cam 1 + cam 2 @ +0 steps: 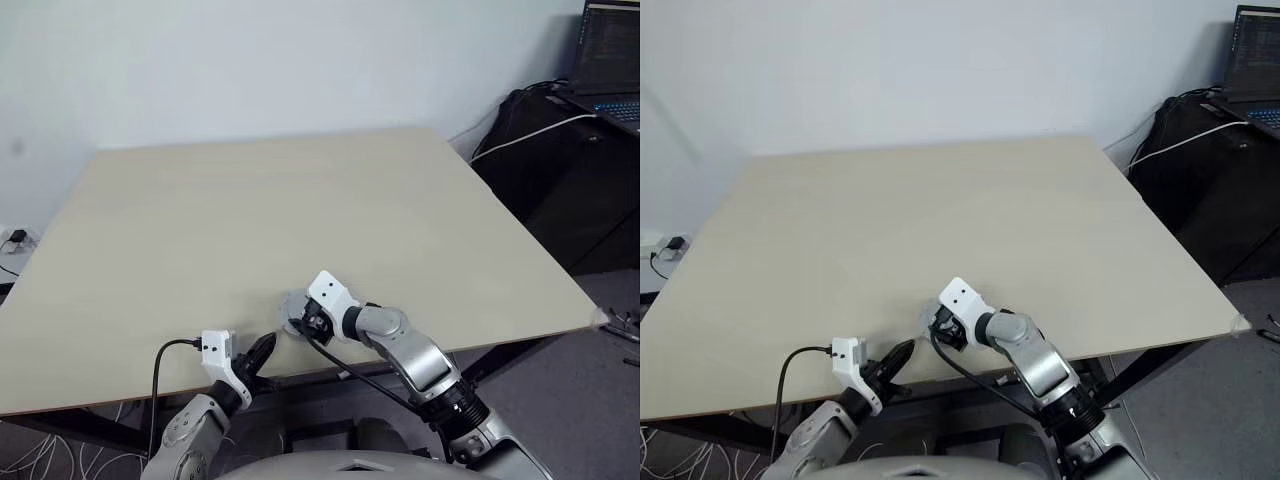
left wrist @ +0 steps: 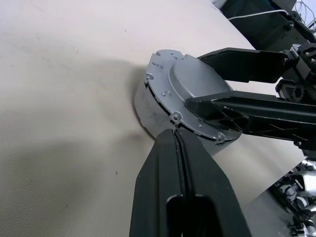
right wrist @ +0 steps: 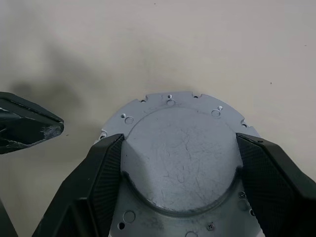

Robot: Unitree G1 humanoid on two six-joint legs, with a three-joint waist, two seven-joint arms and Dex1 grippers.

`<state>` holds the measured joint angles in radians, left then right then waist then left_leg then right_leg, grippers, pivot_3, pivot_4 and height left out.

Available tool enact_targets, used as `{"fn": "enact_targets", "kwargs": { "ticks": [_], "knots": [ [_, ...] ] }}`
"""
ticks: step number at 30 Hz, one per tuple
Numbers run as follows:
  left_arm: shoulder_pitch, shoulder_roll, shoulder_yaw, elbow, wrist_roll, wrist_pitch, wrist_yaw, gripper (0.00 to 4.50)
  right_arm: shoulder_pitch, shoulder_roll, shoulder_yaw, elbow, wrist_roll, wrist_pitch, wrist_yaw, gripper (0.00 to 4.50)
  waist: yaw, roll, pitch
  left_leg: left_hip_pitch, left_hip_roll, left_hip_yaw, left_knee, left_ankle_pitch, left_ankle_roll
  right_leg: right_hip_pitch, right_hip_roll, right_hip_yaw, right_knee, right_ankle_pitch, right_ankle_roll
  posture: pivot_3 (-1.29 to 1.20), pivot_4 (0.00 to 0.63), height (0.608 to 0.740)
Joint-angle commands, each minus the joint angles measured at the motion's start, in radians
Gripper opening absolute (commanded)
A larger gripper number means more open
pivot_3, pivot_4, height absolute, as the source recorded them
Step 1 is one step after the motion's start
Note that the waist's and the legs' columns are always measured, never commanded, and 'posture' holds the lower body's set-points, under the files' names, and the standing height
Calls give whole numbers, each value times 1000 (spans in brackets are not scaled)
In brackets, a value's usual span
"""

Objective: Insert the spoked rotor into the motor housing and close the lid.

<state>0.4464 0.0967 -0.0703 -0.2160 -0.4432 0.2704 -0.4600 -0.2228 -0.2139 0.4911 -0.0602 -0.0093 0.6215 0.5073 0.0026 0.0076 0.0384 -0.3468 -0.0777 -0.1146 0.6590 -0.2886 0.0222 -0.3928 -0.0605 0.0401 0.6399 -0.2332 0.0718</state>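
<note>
The lid (image 3: pixel 180 158) is a round silver piece sitting near the front edge of the counter (image 1: pixel 300 210). The right end effector (image 3: pixel 180 163) has its two fingers spread wide — one on each side of the lid's raised middle. The left end effector (image 2: pixel 178 148) is squeezed shut, empty, just beside the lid.

Right gripper (image 1: pixel 937 327) at lid (image 1: pixel 929 318)
</note>
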Motion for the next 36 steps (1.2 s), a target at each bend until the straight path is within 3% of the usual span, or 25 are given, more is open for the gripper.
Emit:
{"fn": "enact_targets", "kwargs": {
  "ticks": [1,11,24,29,36],
  "knots": [
    [-10,-5,2,-17,-10,-25,-13,0,-2,-19,-1,33,-32,45,-14,3210,0,0,0,0,0,0,0,0,0,0,0,0,0,0,0,0,0,740],
    [-13,-5,5,-8,-10,-28,-17,0,-16,-70,39,27,-21,106,56,3210,3,2,-1,0,0,0,-1,0,0,0,0,0,-1,0,0,0,0,740],
    [-17,-5,9,4,-1,-36,-20,0,-9,-52,32,41,-37,101,8,3210,9,2,-2,0,0,0,-3,0,0,0,0,0,-4,0,1,0,0,740],
    [-88,-5,33,1,42,-22,61,0,-6,-45,40,48,-42,112,-6,3210,10,1,-3,1,0,0,-3,0,0,1,0,0,-3,0,1,0,0,740],
    [-254,52,49,-39,-54,258,82,0,-6,-29,44,52,-43,116,-16,3210,8,0,-6,3,0,0,-3,1,-1,2,1,0,-2,0,2,0,0,740]
  ]
}}
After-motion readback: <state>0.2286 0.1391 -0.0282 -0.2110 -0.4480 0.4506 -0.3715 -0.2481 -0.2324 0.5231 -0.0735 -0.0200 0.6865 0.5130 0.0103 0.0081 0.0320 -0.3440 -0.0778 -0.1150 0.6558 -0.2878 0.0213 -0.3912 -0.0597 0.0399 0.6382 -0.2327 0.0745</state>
